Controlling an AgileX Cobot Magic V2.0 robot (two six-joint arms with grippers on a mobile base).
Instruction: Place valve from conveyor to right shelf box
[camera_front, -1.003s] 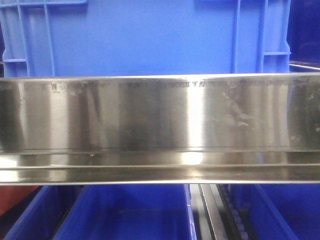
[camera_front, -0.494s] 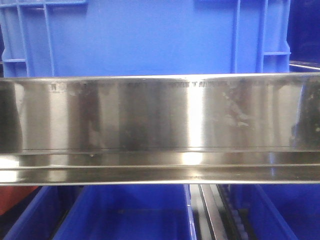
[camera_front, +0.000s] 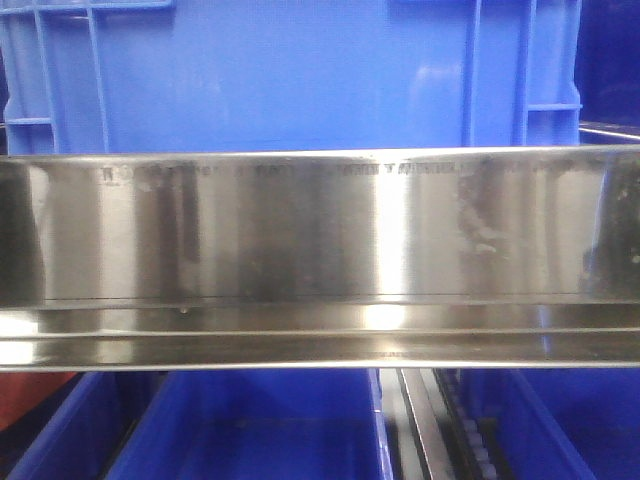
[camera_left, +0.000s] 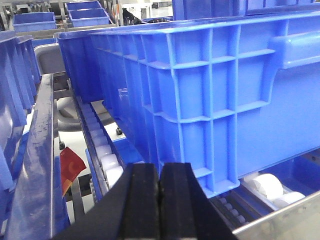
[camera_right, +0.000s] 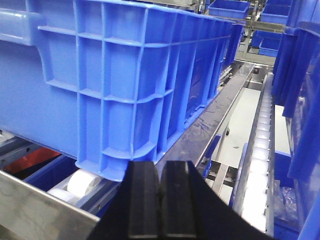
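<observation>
The shelf's shiny steel front edge (camera_front: 320, 255) fills the front view, with a blue box (camera_front: 290, 75) on it. The same blue box shows in the left wrist view (camera_left: 220, 85) and the right wrist view (camera_right: 125, 75), resting on white rollers. My left gripper (camera_left: 160, 172) is shut with nothing between its black pads, at the box's left corner. My right gripper (camera_right: 159, 172) is shut and empty at the box's right corner. The valve and the conveyor are out of view.
More blue bins sit on the lower level (camera_front: 250, 430) and to the sides (camera_left: 15, 90) (camera_right: 300, 75). Roller tracks (camera_left: 102, 150) (camera_right: 260, 140) and steel rails (camera_right: 215, 120) run back into the rack. A red card (camera_left: 70, 167) hangs low at the left.
Only the reflections on the steel edge shift slightly; nothing else has visibly moved.
</observation>
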